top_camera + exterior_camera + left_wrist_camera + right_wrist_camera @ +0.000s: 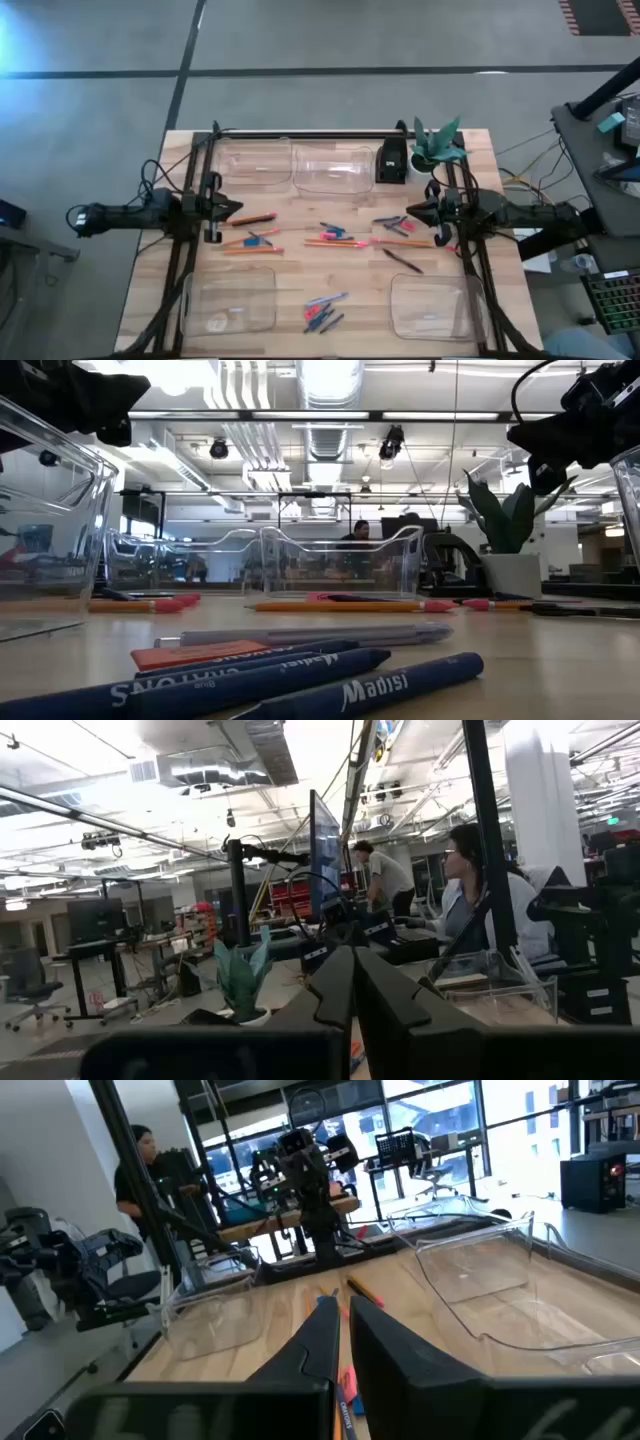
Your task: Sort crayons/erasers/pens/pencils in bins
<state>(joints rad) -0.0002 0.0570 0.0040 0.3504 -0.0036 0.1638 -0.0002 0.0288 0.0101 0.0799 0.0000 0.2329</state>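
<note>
Four clear bins stand on the wooden table: two side by side at the far edge (250, 163) (335, 168), one near left (232, 302), one near right (432, 305). Between them lie loose orange pencils (335, 243), blue crayons (325, 310), a dark pen (403, 262) and small pink erasers (358, 243). In the low view the crayons (300, 680) lie closest, with the pencils (340, 605) behind them. My left gripper (232, 210) hovers shut at the table's left, and my right gripper (412, 210) hovers shut at its right. Both point inward, with nothing between their fingers.
A small black box (392, 162) and a potted plant (435, 145) stand at the far right of the table. Dark frame rails run along both sides (190, 200) (470, 260). People sit and stand at desks beyond the table (470, 880).
</note>
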